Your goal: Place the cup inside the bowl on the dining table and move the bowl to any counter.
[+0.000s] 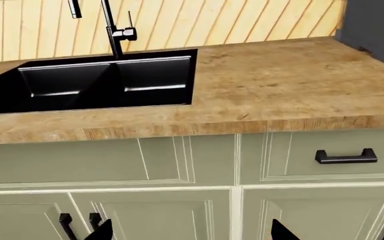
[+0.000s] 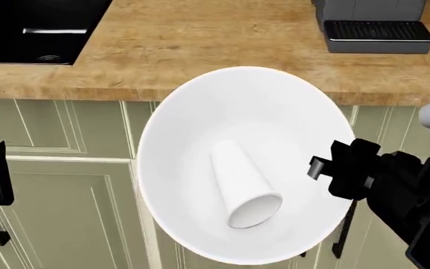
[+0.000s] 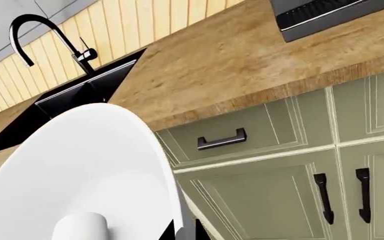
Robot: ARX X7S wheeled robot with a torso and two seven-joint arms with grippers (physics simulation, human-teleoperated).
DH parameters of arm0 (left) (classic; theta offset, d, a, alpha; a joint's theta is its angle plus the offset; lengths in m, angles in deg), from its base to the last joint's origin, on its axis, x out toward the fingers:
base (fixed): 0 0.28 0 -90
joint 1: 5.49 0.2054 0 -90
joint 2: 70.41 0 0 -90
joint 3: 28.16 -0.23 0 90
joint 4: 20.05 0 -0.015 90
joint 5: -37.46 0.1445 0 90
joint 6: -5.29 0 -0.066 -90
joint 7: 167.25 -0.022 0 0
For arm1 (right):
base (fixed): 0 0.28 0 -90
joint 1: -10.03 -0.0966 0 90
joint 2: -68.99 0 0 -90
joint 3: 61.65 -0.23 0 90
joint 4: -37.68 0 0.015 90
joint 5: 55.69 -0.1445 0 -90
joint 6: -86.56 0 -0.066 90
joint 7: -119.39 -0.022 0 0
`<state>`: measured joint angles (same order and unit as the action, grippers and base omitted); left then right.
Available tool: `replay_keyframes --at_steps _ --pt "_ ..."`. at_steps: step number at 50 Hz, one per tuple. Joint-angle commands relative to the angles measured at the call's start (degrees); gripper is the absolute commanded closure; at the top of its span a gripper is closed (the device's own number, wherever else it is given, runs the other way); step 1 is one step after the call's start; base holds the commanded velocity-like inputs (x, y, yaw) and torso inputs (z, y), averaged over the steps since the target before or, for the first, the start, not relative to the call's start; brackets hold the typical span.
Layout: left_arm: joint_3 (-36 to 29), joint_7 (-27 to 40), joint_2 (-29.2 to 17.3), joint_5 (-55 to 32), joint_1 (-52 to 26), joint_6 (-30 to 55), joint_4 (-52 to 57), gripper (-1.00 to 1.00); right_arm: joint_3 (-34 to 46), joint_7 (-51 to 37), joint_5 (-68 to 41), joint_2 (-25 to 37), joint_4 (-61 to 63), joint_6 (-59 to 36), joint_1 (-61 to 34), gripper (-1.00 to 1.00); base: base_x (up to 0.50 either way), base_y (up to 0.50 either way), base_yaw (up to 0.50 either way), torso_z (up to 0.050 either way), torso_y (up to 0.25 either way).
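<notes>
The large white bowl point(image 2: 200, 145) hangs tilted in the air in front of the cabinet doors, just short of the counter point(image 2: 223, 45). The small white cup point(image 2: 241, 188) lies on its side inside the bowl, mouth towards me. My right gripper point(image 2: 321, 167) is shut on the bowl's right rim; in the right wrist view its dark fingertips point(image 3: 157, 231) pinch the bowl point(image 3: 78, 165) wall, with the cup point(image 3: 80, 227) just inside. My left gripper point(image 1: 192, 235) is open and holds nothing, facing the cabinet fronts below the counter point(image 1: 292, 85). The dining table is out of view.
A black sink point(image 2: 28, 28) with a black tap point(image 1: 115, 32) is set in the counter on the left. A grey machine with a black drip tray point(image 2: 375, 28) stands at the back right. Green cabinet doors and drawers with black handles point(image 1: 345, 156) run below the counter edge.
</notes>
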<state>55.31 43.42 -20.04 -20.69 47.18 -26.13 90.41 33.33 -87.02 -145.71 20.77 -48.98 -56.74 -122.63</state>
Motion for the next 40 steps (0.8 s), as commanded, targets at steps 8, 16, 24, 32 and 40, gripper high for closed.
replay_keyframes --at_steps 8,16,24,32,40 --pt "0.65 -0.17 -0.85 -0.6 0.76 -0.29 0.23 -1.0 -0.42 0.43 -0.08 0.16 0.25 0.66 0.38 1.0 0.5 0.1 0.0 0.0 0.003" --pt "0.64 -0.03 -0.92 -0.78 0.66 -0.22 0.29 -1.0 -0.21 0.56 0.09 0.19 0.21 0.72 0.54 1.0 0.5 0.1 0.0 0.0 0.001" --pt "0.23 -0.07 -0.66 -0.53 0.54 -0.46 0.0 -1.0 0.09 0.65 0.23 0.09 -0.23 0.7 0.11 1.0 0.5 0.1 0.0 0.0 0.001" --pt "0.41 0.08 -0.71 -0.55 0.82 -0.76 0.04 -1.0 -0.09 0.1 -0.28 0.37 0.11 0.65 0.24 1.0 0.5 0.1 0.0 0.0 0.001" --pt "0.25 0.23 -0.67 -0.72 0.45 -0.59 -0.03 -1.0 -0.09 0.05 -0.29 0.44 0.27 0.79 0.53 1.0 0.5 0.1 0.0 0.0 0.001"
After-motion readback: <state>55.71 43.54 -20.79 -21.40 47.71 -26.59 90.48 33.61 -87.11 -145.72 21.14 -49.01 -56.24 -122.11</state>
